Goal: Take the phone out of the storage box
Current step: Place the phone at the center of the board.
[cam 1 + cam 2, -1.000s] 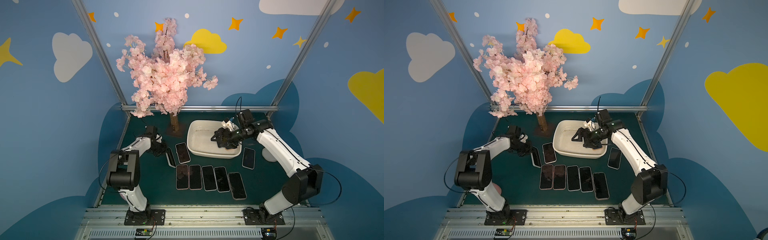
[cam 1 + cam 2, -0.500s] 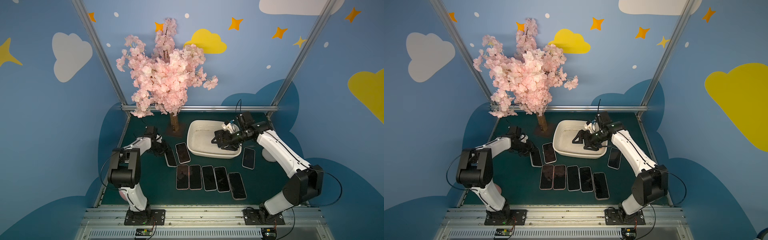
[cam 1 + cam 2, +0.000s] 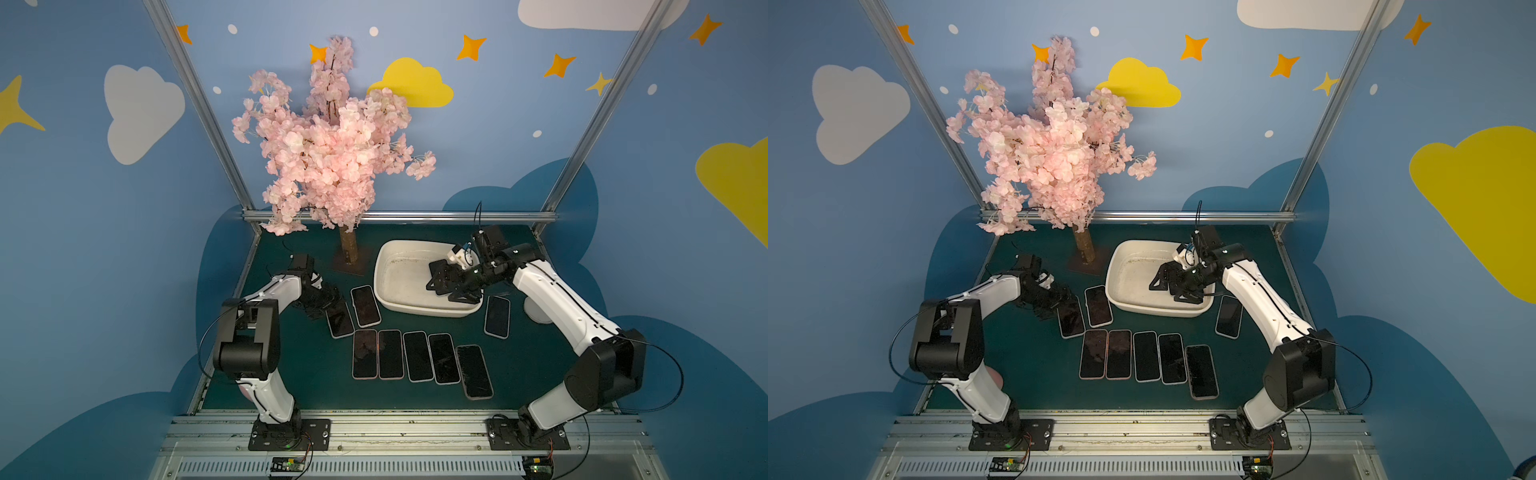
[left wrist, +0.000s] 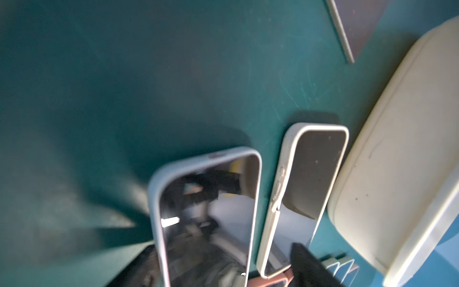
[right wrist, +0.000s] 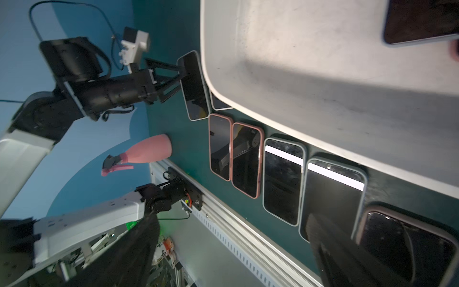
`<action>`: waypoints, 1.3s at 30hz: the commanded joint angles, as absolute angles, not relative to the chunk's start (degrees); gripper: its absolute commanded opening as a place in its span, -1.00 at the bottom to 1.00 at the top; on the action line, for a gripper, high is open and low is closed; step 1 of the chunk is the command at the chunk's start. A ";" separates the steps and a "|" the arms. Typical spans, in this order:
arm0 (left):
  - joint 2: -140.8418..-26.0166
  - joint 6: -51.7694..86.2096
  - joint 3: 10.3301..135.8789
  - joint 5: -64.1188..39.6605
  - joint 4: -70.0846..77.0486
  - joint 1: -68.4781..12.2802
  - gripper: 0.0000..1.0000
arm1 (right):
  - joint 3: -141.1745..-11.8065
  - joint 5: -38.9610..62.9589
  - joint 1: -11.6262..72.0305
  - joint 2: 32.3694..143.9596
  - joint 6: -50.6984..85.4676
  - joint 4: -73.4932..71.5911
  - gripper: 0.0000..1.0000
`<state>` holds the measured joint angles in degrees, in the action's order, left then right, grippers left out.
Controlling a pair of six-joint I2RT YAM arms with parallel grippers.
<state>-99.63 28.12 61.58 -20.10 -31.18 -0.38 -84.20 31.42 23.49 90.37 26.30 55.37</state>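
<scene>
Reaching over the storage box [image 3: 405, 276] [image 3: 1133, 278] from the right side of the green mat [image 3: 311, 374], the right gripper [image 3: 448, 286] [image 3: 1173, 289] hangs low inside the tub with its jaws spread wide and nothing between them. The right wrist view shows a dark-screened phone [image 5: 419, 20] lying face up on the box's speckled floor; in both top views the gripper covers that spot. The left gripper [image 3: 326, 301] [image 3: 1054, 303] [image 5: 179, 79] sits down at the mat left of the box, its jaws apart on either side of the end of a pale-cased phone [image 3: 340, 320] [image 4: 206, 218] [image 5: 195, 87]; whether they touch it I cannot tell. A second phone [image 3: 365, 305] lies just beside that one, a row of five phones [image 3: 415, 357] lies nearer the front, and a single phone [image 3: 497, 316] lies right of the box. A pink blossom tree [image 3: 332, 145] stands behind.
</scene>
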 commanded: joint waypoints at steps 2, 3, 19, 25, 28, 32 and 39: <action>-94.36 27.24 60.78 -20.13 -34.77 -0.28 1.00 | -88.42 18.24 22.33 93.28 24.42 61.63 0.97; -93.42 27.34 60.46 -20.44 -35.33 -0.35 1.00 | -89.11 16.71 22.11 94.33 24.20 61.68 0.97; -68.21 40.33 48.74 -25.64 -35.33 -8.79 1.00 | -121.75 -12.73 27.76 129.00 12.20 75.06 0.97; -60.28 46.88 43.58 -28.26 -31.32 -11.86 1.00 | -133.52 -21.37 30.22 139.90 9.26 79.23 0.97; -57.97 46.78 43.23 -28.09 -31.94 -12.47 1.00 | -135.12 -23.18 30.45 142.25 9.70 79.41 0.97; -57.25 45.99 43.57 -28.25 -33.28 -12.49 1.00 | -135.52 -23.98 30.50 143.75 11.07 79.22 0.97; -58.87 45.35 44.26 -28.57 -34.08 -12.39 1.00 | -136.03 -23.31 31.03 146.21 12.06 78.38 0.97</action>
